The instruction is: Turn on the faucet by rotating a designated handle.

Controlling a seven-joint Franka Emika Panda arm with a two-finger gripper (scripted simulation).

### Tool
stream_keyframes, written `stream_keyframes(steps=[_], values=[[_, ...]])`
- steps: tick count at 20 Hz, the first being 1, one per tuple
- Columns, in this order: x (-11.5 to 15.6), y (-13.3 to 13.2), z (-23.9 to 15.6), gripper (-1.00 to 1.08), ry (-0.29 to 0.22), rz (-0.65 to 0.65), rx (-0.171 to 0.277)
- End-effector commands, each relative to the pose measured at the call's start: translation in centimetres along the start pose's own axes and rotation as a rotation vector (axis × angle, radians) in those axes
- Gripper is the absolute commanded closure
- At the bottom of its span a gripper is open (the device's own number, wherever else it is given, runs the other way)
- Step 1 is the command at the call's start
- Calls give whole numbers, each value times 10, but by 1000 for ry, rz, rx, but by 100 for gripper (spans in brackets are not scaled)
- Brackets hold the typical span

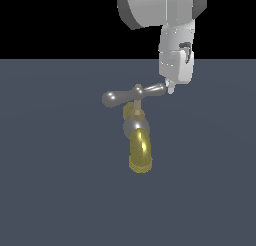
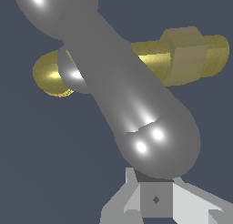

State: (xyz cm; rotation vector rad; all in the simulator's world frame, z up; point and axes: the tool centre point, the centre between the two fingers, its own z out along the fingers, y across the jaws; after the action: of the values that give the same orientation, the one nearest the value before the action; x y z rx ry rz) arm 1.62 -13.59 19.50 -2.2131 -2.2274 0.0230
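The faucet (image 1: 136,125) stands on the dark floor in the exterior view, with a silver ball body and a brass-yellow spout (image 1: 140,151) curving down toward the camera. The handle (image 1: 134,94), a shiny silver-grey crossbar, sits on top. My gripper (image 1: 170,87) hangs from above, its tip against the crossbar's end on the exterior view's right. Its fingers look pressed together, shut on nothing. In the wrist view the handle (image 2: 132,95) fills the frame, its bulbous end right at my gripper (image 2: 154,193). The brass spout (image 2: 50,75) lies behind it.
A flat dark grey-blue floor (image 1: 55,190) spreads all around the faucet. The arm's white wrist housing (image 1: 176,55) rises above the handle's end on the exterior view's right. Nothing else stands nearby.
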Motion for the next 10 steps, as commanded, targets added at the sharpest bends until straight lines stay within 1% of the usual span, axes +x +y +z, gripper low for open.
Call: stream_keyframes(steps=[1, 10], values=[[33, 16, -2, 108, 9, -42, -8], [57, 45, -4, 108, 9, -49, -12]])
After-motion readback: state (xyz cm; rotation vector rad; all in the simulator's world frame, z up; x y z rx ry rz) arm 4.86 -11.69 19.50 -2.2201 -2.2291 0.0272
